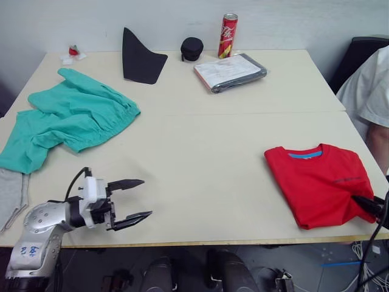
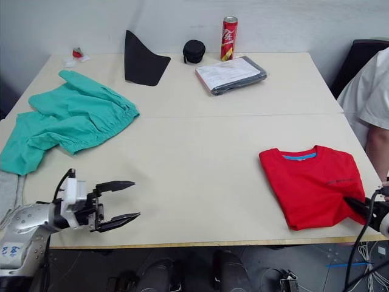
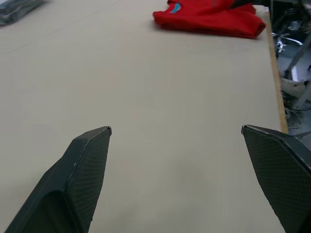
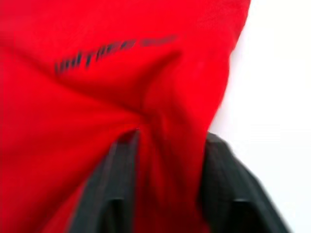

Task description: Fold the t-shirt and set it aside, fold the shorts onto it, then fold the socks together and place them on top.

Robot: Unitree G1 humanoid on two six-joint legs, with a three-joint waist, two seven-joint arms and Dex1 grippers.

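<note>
The red t-shirt [image 1: 316,182] lies folded near the table's front right edge, its blue neck band facing the far side. My right gripper [image 1: 367,204] is at the shirt's right front corner, opening around a bunched fold of red cloth [image 4: 97,87]. The teal-green shorts [image 1: 67,118] lie crumpled at the left of the table. A light grey sock [image 1: 10,196] lies at the far left edge, partly cut off. My left gripper [image 1: 138,199] hovers open and empty over bare table at the front left, pointing toward the t-shirt [image 3: 209,19].
At the back stand a black pointed fabric piece [image 1: 141,58], a black round pouch [image 1: 192,48], a red can [image 1: 228,35] and a wrapped flat packet [image 1: 231,72]. A person's white sleeve [image 1: 371,91] and a dark chair [image 1: 360,52] are at the right.
</note>
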